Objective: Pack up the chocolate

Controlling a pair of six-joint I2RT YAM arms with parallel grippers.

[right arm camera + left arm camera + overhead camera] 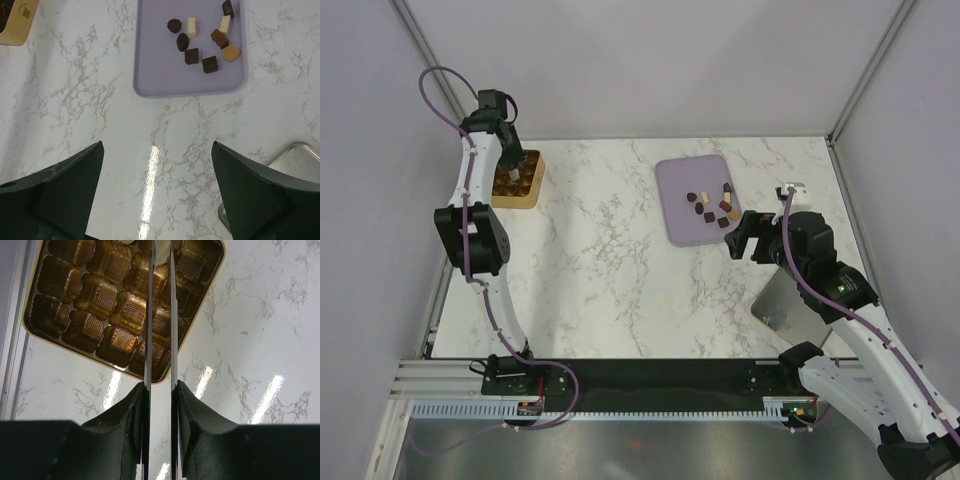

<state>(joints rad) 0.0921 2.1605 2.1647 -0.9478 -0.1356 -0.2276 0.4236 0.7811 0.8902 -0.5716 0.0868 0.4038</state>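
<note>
At 10 o'clock my left hand (509,170) holds a pair of metal tweezers over the golden box (60,285); my right hand (157,147) gapes empty, 6 o'clock of the chocolates (192,55) on the lilac tray (150,75).

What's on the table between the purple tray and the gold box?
Nothing. Between the purple tray and the gold box there is only bare marble table. The top view shows it, and the right wrist view too.
</note>
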